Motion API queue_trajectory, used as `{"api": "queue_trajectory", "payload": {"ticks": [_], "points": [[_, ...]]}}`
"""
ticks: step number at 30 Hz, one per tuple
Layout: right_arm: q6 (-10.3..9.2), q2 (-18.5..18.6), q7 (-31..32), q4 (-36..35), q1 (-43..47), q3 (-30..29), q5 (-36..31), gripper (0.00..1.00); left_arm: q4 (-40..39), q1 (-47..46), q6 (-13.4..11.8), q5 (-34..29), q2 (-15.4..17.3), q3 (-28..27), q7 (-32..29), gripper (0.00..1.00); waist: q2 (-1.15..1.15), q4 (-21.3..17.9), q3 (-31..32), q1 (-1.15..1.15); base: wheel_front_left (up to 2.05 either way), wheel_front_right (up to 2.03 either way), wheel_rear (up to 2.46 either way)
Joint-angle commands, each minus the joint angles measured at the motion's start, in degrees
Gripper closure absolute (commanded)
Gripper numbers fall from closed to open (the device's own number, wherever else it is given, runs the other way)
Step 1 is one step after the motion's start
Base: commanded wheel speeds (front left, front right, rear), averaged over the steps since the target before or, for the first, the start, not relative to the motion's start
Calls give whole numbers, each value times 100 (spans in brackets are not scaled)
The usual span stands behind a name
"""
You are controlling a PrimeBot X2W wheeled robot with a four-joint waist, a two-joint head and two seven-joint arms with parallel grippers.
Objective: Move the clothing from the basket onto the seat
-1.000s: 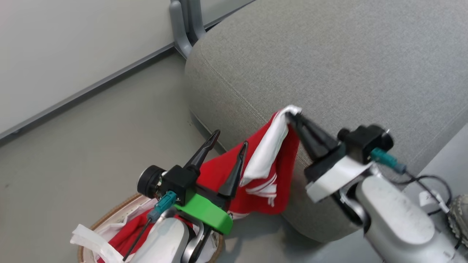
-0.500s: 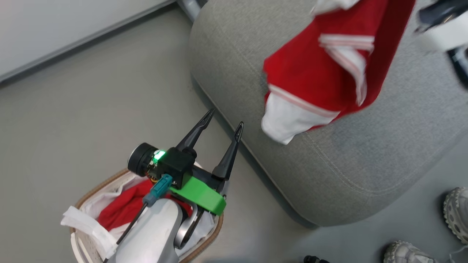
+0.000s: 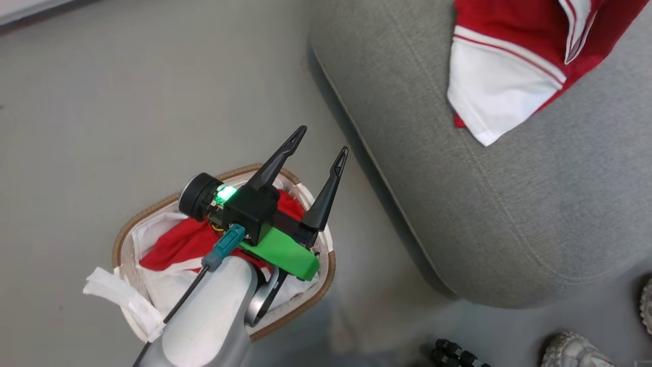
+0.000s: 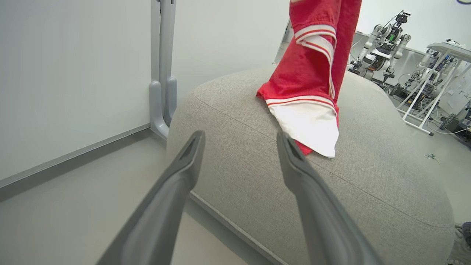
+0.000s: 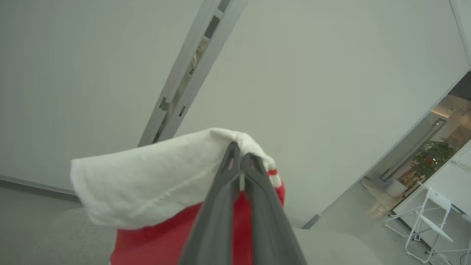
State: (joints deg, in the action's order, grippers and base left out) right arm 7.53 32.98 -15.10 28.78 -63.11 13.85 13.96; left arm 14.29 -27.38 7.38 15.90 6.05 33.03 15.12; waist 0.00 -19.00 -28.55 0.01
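Over the basket my left gripper hangs with its 2 long dark tapered fingers spread wide and nothing between them, pointing toward the edge of the seat. My right gripper is raised above the seat with its 2 fingers pinched tight on a bunched white fold of the striped-trim garment.

That garment is soft knit cloth, red with thin red-and-white stripe bands and a plain white panel at its lower end. It hangs down from my right fingers, and the pointed white corner lies on the cushion top, near the seam.

The seat is 1 large grey cushion of coarse woven fabric, with rounded edges and a stitched seam running along its border.

The basket is 1 oval tub with a brown woven rim and a white liner inside the rim. 1 red garment lies bunched inside, partly under my left wrist.

I count 2 garments, 1 held and 1 in the basket. 2 pale chunky shoes stand on the smooth grey floor beside the seat.
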Motion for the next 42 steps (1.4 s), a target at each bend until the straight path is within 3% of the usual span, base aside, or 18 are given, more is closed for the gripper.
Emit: {"api": "queue_trajectory", "payload": {"ticks": [1,13,24,26,27,33,42], "points": [[-8,-89,-9,106,206,-21,27,100,-8,-125,21,-74,-7,-22,5,0,0,291,-299,-1,0,0,0],[-8,-825,-10,461,2136,-485,168,100,57,79,21,-31,29,-162,5,0,0,433,-251,-1,0,0,0],[-8,-1417,-10,604,3140,-942,65,100,173,325,21,19,10,-322,5,0,0,346,185,-1,0,0,0],[-8,-1484,-10,532,3265,-1077,80,51,194,394,21,19,-16,-396,5,0,0,361,303,-1,0,0,0],[-8,-1526,-10,472,3346,-1136,79,0,216,426,21,-16,-23,-439,5,0,0,378,370,-1,0,0,0],[-8,-1748,-10,75,3820,-1327,-47,0,282,690,21,-115,-106,-824,5,0,0,529,736,-1,0,0,0],[-8,-2177,-10,-524,4283,-1026,-198,0,339,1227,10,-414,-255,-1784,5,0,0,870,1234,-1,0,0,0]]}}
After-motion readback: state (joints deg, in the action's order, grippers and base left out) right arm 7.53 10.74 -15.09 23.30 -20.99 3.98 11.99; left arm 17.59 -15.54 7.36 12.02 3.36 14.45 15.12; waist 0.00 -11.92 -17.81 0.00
